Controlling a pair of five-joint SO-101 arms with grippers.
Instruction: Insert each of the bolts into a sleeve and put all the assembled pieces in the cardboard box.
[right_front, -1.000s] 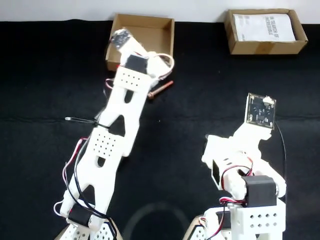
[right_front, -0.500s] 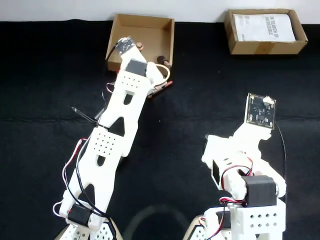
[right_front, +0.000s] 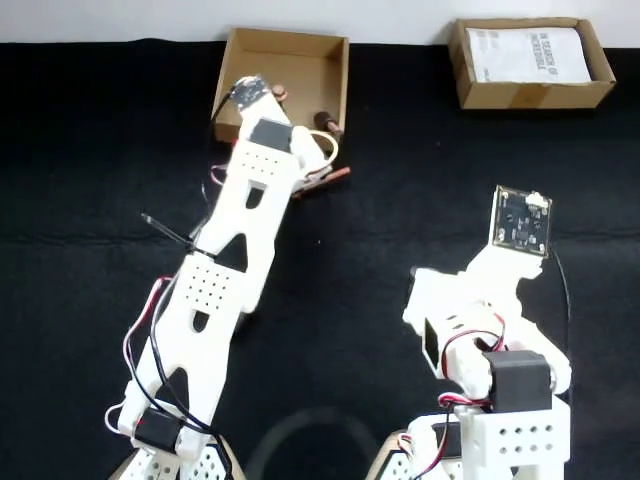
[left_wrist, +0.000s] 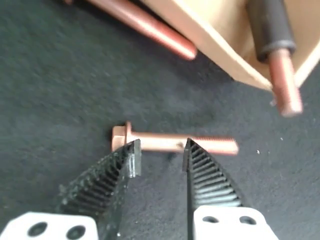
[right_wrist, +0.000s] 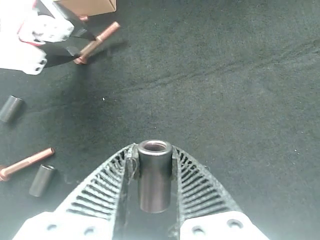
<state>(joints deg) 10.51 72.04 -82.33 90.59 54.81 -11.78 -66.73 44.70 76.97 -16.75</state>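
My left gripper (left_wrist: 161, 156) is open, its two fingertips just above a copper bolt (left_wrist: 175, 143) that lies on the black mat beside the cardboard box (right_front: 285, 45). The bolt's shaft crosses the gap between the fingers. A second bolt (left_wrist: 145, 25) lies along the box wall (left_wrist: 200, 35). An assembled piece, a black sleeve (left_wrist: 270, 22) with a bolt through it, leans in the box corner (right_front: 328, 122); another piece (right_front: 278, 93) lies inside. My right gripper (right_wrist: 154, 160) is shut on a dark sleeve (right_wrist: 154, 175), held upright over the mat, well back from the box.
In the right wrist view two loose sleeves (right_wrist: 11, 109) (right_wrist: 42, 180) and another bolt (right_wrist: 27, 162) lie on the mat. A second cardboard box (right_front: 530, 60) with a printed sheet stands at the back right. The black mat (right_front: 430, 180) between the arms is bare.
My left arm has drawn back from over the box and come down at the bolt beside it, uncovering two pieces inside the box. The right arm has not moved.
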